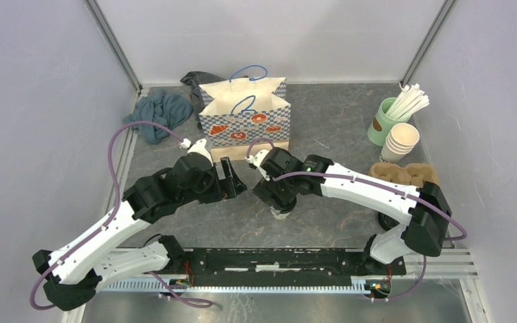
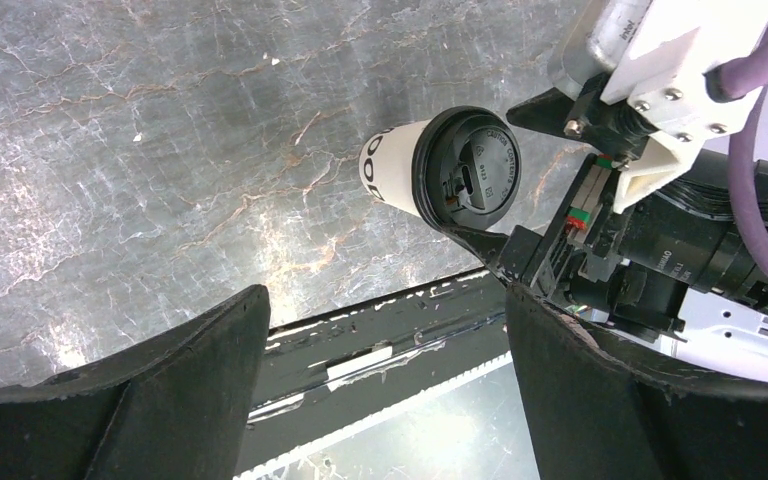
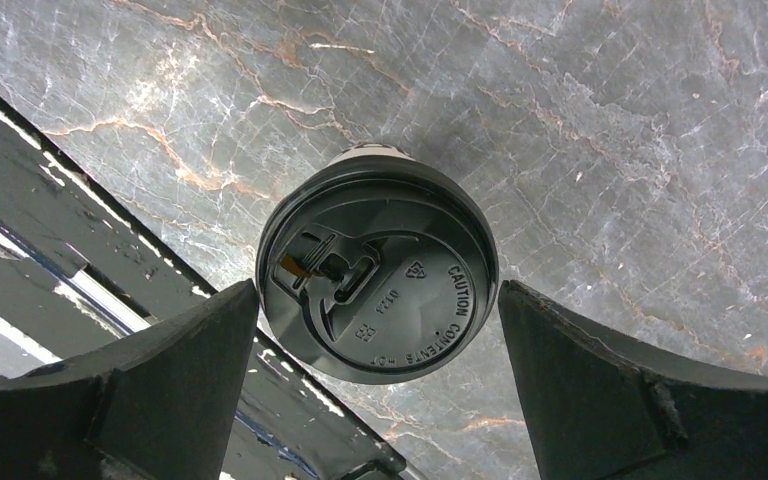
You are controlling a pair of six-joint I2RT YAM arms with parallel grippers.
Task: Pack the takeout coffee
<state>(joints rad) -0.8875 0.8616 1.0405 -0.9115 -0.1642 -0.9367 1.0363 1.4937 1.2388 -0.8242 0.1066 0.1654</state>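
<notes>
Top view: the right gripper (image 1: 281, 204) and its wrist hide nearly all of the cream-white paper cup with a round black plastic lid (image 1: 282, 214), which stands mid-table in front of the blue-checked paper bag (image 1: 244, 121).

Left wrist view: the left gripper (image 2: 385, 330) gapes wide and empty. Bare grey marbled table (image 2: 110, 150) surrounds the cup.

Right wrist view: both open fingers (image 3: 580, 370) frame the lid's rim, which is embossed "CAUTION".

I read a grey marbled desk (image 1: 336, 121). Takeout coffee (image 3: 378, 265) sits directly under my right tool (image 3: 378, 290). Just beyond that tool: patterned paper bag (image 1: 246, 121). Well off to its right: straw cup (image 1: 385, 121), cup stack (image 1: 401, 141), cardboard carrier (image 1: 404, 173). Beyond my left tool (image 2: 385, 310): teal cloth (image 1: 160, 111), dark cloth (image 1: 198, 84).
</notes>
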